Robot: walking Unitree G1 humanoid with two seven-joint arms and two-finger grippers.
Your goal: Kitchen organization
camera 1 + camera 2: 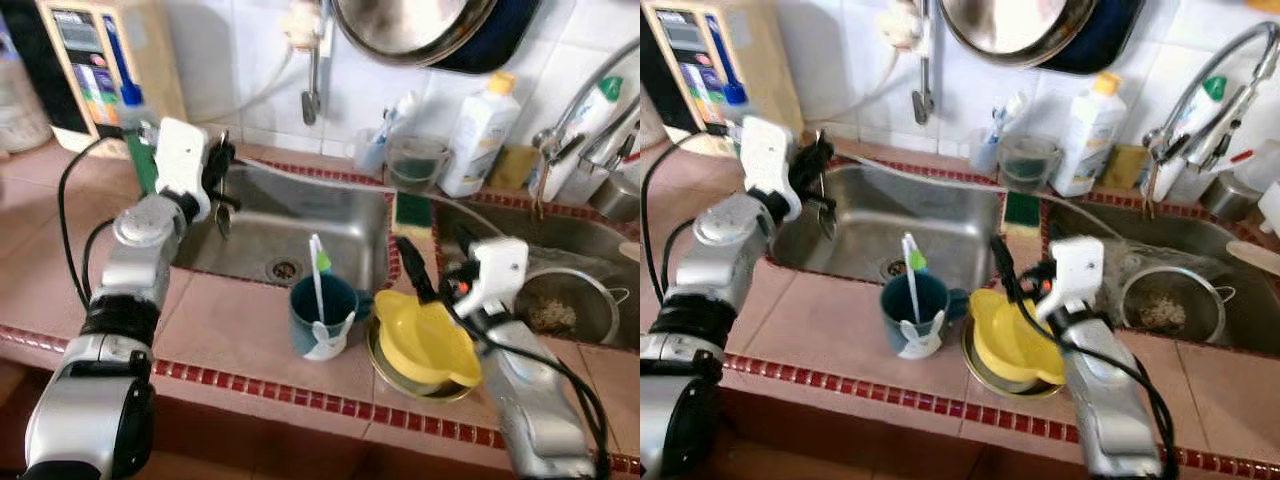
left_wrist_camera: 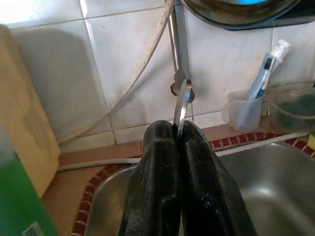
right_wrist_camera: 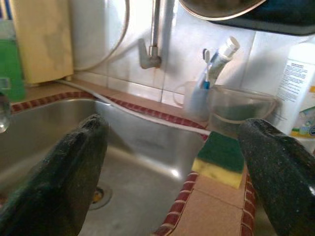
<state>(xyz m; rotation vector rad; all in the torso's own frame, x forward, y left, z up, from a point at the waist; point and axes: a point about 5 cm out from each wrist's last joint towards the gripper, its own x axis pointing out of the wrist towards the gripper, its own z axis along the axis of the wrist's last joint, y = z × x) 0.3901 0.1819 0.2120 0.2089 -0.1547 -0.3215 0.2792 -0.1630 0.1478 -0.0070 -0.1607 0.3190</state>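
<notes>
Over the steel sink [image 1: 300, 225] our left gripper [image 1: 222, 165] is clamped tight on a metal spoon [image 1: 224, 215] — its bowl hangs down over the basin. At the counter's front edge sit a teal cup [image 1: 320, 315] and a yellow bowl [image 1: 425, 345]; our right gripper [image 3: 172, 162] hangs just above the bowl — fingers [image 3: 64, 167] spread wide, holding nothing

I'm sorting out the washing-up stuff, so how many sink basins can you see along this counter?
2. The left basin lies below the left gripper, which is shut on a spoon. The right basin holds a strainer; its far end is cut off from view.
</notes>
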